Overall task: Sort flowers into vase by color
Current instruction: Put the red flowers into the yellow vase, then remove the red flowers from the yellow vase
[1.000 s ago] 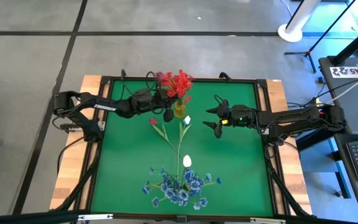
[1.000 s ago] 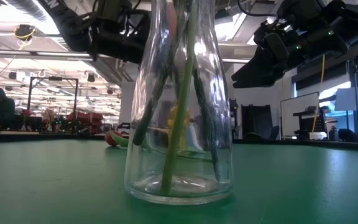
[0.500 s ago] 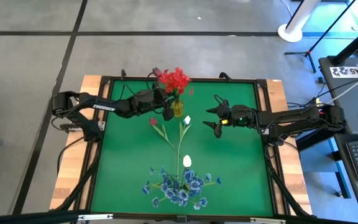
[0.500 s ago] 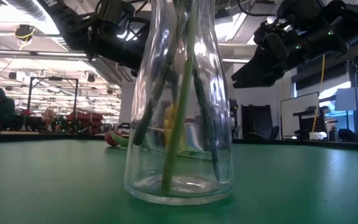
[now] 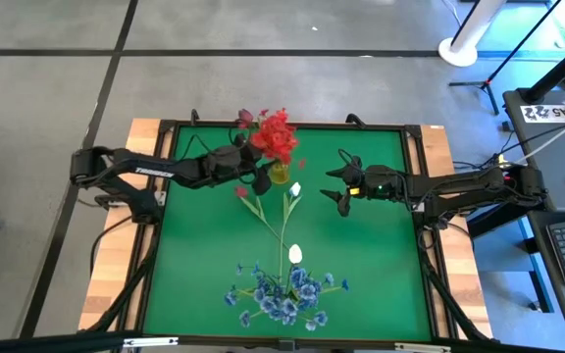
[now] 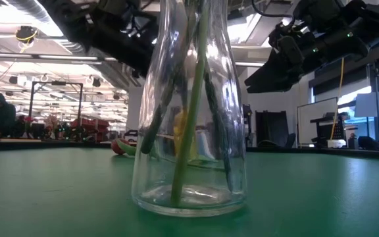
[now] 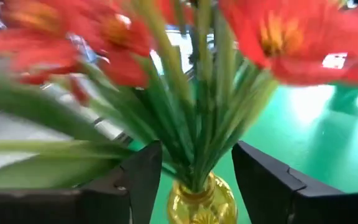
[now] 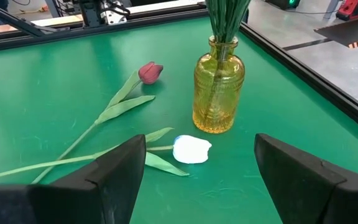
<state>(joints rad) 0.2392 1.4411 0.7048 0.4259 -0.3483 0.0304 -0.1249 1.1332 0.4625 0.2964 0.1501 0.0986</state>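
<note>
Flowers with red heads (image 5: 277, 132) stand bunched in a small yellow glass vase (image 5: 281, 174) at the far middle of the green counter (image 5: 371, 265), their green stems packed into its neck. Just left of the vase the left claw (image 5: 260, 176) hangs with its two dark fingers (image 7: 143, 175) spread apart on either side of the stems, gripping nothing. To the right, well clear of the vase, the right claw (image 5: 338, 184) hovers over the counter, its fingers also parted and empty. Near of the left claw a dark pink-red rosebud, and between the two claws, just near of the vase, a white bud (image 8: 191, 150) lie flat on the green surface, their long stems running toward the near side. Another white bud (image 5: 295, 255) lies farther along toward the near edge. Beyond it a heap of blue flowers (image 5: 287, 293) rests at the near middle of the counter. A clear glass vase (image 6: 191, 118) holding green stems fills the low view.
</note>
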